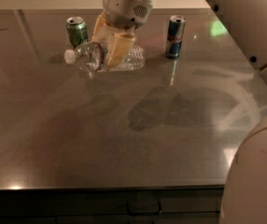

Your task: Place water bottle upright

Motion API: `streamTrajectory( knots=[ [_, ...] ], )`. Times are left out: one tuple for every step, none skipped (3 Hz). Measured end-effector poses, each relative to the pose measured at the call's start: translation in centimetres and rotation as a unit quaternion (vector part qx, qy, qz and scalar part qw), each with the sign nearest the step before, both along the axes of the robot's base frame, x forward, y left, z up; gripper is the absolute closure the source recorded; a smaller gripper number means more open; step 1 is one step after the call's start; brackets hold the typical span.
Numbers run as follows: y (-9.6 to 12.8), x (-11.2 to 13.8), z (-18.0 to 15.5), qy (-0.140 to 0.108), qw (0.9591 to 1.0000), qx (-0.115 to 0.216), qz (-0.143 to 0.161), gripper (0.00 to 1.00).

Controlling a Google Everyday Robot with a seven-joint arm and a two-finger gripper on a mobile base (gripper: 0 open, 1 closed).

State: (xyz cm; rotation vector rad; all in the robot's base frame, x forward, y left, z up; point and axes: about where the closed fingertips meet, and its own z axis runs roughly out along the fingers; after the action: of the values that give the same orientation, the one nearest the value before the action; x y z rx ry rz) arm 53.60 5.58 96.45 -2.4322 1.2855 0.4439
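Note:
The water bottle (89, 56) is clear ribbed plastic with a white cap pointing left. It lies sideways, held above the grey tabletop (124, 125). My gripper (109, 48) comes down from the top of the view and is shut on the bottle's middle, with tan fingers (117, 48) on either side of it. The bottle's base end sticks out to the right of the fingers. The label band shows just left of the fingers.
A green can (77, 31) stands upright just behind and left of the bottle. A blue-silver can (175, 36) stands upright to the right. My arm's white body fills the right edge. The table's front edge runs along the bottom.

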Motion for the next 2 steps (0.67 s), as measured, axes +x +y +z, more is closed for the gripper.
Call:
streamTrajectory(
  knots=[
    [0.0, -0.8, 3.0, 0.047, 0.9955, 0.076, -0.031, 1.0],
    [-0.8, -2.2, 4.9, 0.076, 0.986, 0.138, -0.056, 1.0]
  ],
)
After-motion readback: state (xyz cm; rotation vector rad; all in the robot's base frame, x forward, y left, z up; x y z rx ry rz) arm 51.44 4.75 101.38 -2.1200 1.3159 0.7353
